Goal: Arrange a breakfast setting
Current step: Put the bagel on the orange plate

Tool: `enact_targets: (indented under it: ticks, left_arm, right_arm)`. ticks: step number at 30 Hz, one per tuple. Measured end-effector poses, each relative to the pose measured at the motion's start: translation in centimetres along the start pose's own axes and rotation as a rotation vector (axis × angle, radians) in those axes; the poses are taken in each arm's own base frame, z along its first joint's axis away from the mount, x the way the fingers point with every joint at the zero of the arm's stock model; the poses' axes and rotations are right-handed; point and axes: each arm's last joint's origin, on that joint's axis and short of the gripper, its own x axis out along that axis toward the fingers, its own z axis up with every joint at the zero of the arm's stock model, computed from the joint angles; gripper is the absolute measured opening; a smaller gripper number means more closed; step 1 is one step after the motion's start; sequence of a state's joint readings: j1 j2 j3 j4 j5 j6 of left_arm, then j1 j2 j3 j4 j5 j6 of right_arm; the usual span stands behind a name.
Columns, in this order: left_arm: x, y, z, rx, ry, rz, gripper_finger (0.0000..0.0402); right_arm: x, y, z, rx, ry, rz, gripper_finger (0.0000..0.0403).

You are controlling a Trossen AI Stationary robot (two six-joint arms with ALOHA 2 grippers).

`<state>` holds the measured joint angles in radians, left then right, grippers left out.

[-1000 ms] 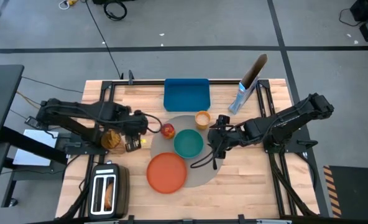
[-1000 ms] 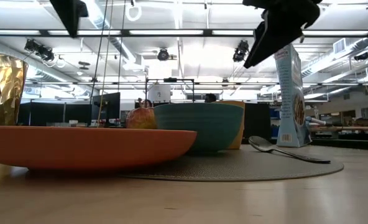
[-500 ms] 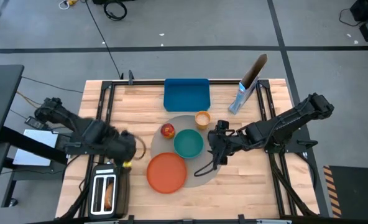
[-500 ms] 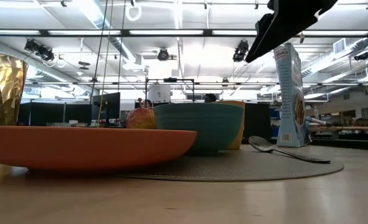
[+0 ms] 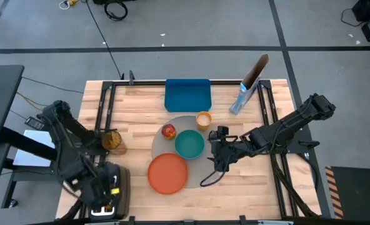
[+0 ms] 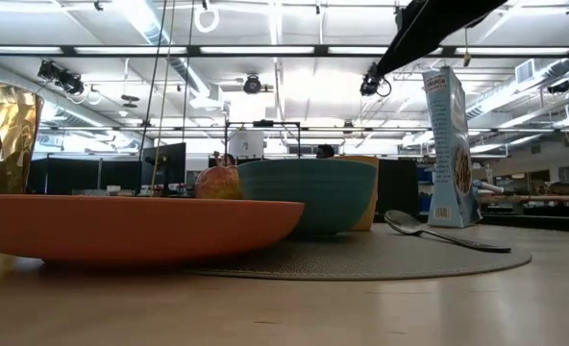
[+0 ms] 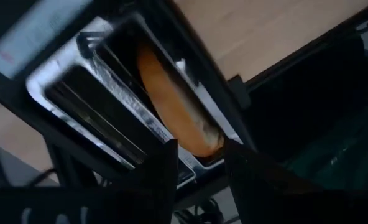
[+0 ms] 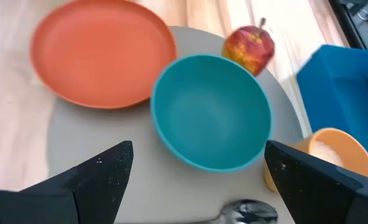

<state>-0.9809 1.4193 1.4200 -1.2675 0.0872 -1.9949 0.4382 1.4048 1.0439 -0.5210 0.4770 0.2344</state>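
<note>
A teal bowl [image 5: 189,144], a red apple [image 5: 168,130] and a small orange-yellow cup [image 5: 203,119] stand on the round grey mat [image 5: 161,145]. The orange plate [image 5: 168,173] overlaps the mat's near edge. A metal spoon [image 6: 438,231] lies on the mat's right part. The blue cereal box [image 5: 247,94] stands upright at the far right. The round bread [image 7: 178,106] sticks up from a slot of the toaster [image 5: 124,181]. My left gripper [image 7: 201,149] hovers open above that slot, pointing down. My right gripper [image 8: 197,149] hangs open above the mat, right of the bowl.
A blue rectangular tray [image 5: 187,95] lies at the far edge, behind the mat. A gold faceted container [image 5: 112,140] stands left of the mat. Black rails [image 5: 104,100] run along the table's left and right sides. Bare wood shows at the near right.
My left gripper has swung from beside the apple toward the table's near left corner, rolling about its own axis, and now stands over the toaster. My right gripper has drifted a little toward the near edge. Nothing on the table has moved.
</note>
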Motion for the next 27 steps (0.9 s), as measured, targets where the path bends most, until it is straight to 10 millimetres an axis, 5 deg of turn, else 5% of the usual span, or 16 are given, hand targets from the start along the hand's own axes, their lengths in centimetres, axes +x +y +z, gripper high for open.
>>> enact_targets:
  ticks: [12,27]
  left_arm:
    - [3.4,-1.1,-0.7,-0.113,-0.054,0.122,0.0137]
    - [4.4,-2.1,-0.4,-0.164,0.016,0.157,0.0137]
  right_arm:
    - [-1.9,3.5,-0.6,-0.080,-0.057,0.106,0.0372]
    - [-2.8,4.8,-1.0,-0.141,-0.083,0.119,0.0372]
